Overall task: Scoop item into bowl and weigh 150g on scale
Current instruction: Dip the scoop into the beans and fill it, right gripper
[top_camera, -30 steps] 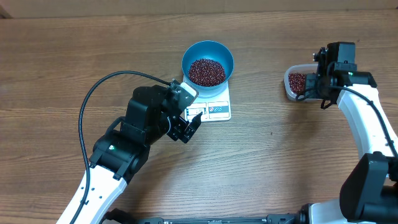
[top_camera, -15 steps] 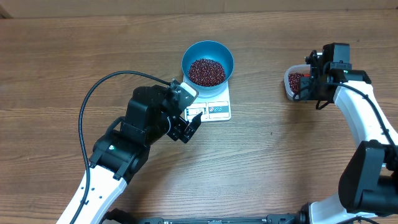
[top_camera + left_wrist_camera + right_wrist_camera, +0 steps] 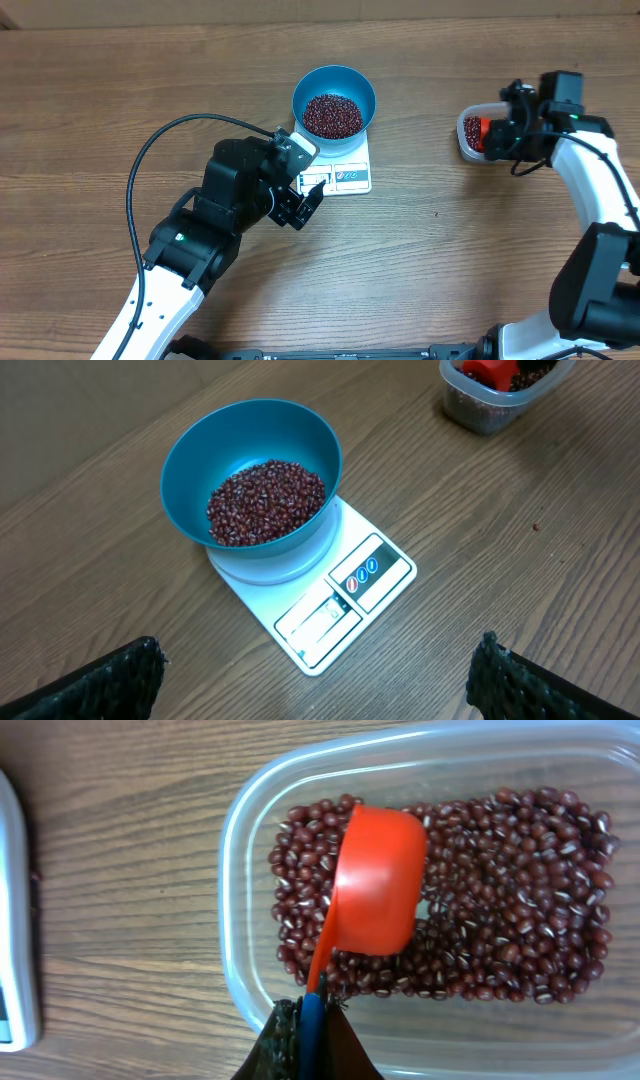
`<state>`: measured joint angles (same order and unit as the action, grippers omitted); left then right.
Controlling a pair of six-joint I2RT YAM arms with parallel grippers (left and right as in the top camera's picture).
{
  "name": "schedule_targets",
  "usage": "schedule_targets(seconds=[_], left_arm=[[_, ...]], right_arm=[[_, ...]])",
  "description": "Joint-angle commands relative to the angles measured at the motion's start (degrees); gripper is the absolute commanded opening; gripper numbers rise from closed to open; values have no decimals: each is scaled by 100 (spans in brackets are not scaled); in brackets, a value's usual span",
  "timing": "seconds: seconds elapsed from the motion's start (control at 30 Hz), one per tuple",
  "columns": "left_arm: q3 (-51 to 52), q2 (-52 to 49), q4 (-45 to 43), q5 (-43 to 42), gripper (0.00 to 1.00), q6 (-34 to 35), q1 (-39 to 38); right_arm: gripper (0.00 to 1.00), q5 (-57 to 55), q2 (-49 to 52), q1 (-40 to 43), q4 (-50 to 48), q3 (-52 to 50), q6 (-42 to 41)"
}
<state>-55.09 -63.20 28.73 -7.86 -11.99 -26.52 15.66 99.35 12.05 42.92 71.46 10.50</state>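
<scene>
The beans (image 3: 500, 920) look tiny, hard and loose, so they probably spill easily. The right gripper (image 3: 310, 1042) pinches the scoop (image 3: 378, 880) by its blue handle. The left gripper (image 3: 320, 678) stands wide and empty.

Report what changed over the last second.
The right gripper, jaws shut on the red scoop by its blue handle, turned a little over the clear tub, so the scoop's red cup now shows among the beans from overhead. Nothing was picked up or released. The left gripper, wide open, the blue bowl and the scale stayed put.
</scene>
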Motion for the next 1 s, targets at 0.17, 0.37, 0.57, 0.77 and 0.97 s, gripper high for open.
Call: schedule_targets(seconds=[0.17, 0.37, 0.57, 0.77, 0.97], left_arm=[[9, 57, -2, 42, 100, 85, 26], [9, 59, -2, 42, 100, 85, 26], [9, 59, -2, 42, 99, 85, 26], [9, 59, -2, 42, 100, 85, 26], [9, 59, -2, 42, 100, 85, 26]], right_arm=[[4, 1460, 116, 695, 33, 87, 7], [4, 2013, 428, 861, 122, 87, 7], [3, 2267, 662, 870, 199, 87, 4], [4, 2304, 664, 977, 192, 87, -413], [4, 2330, 664, 1296, 127, 87, -1104]])
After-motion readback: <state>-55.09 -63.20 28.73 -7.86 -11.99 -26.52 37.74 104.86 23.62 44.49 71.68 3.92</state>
